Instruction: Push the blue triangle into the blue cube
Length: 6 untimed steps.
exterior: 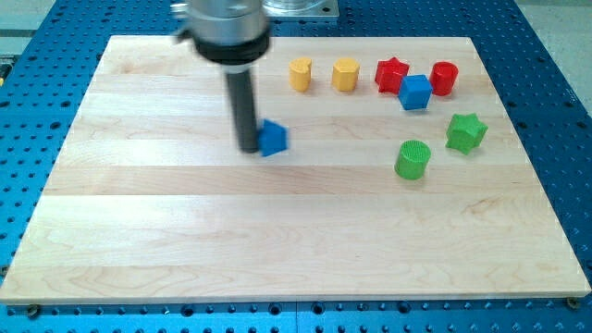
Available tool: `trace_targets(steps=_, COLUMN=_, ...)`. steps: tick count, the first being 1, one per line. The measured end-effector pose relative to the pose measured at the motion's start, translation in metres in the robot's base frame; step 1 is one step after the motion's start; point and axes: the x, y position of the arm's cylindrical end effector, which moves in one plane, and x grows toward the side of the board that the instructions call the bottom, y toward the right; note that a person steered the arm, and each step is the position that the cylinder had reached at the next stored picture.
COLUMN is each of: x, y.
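No jaws on this rig, so nothing to open or clamp, just my tip point(251, 148) on the table point(139, 240). It's touching the blue triangle point(273, 138) on that block's left side, a bit up from table centre. The blue cube point(415, 92) sits well off toward the top right corner, tucked just below the gap between the red star point(391, 74) and red cylinder point(445, 78). So I'd say the push goes right and slightly up. Triangle's small, solid blue, a point facing up.

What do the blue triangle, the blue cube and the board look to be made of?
Blue triangle, touching my tip on its left: probably painted wood or plastic, flat uniform colour. Blue cube: same look, slight sheen. Board: pale wood, visible grain and plank seams.
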Motion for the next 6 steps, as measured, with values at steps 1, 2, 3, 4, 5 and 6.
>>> trace_targets(steps=1, x=-0.009, y=0.097)
trace_targets(steps=2, x=-0.001, y=0.066)
trace_targets(steps=3, x=0.003, y=0.102)
trace_targets(steps=4, x=-0.005, y=0.143)
trace_targets(steps=5, x=-0.047, y=0.174)
trace_targets(steps=6, x=-0.068, y=0.184)
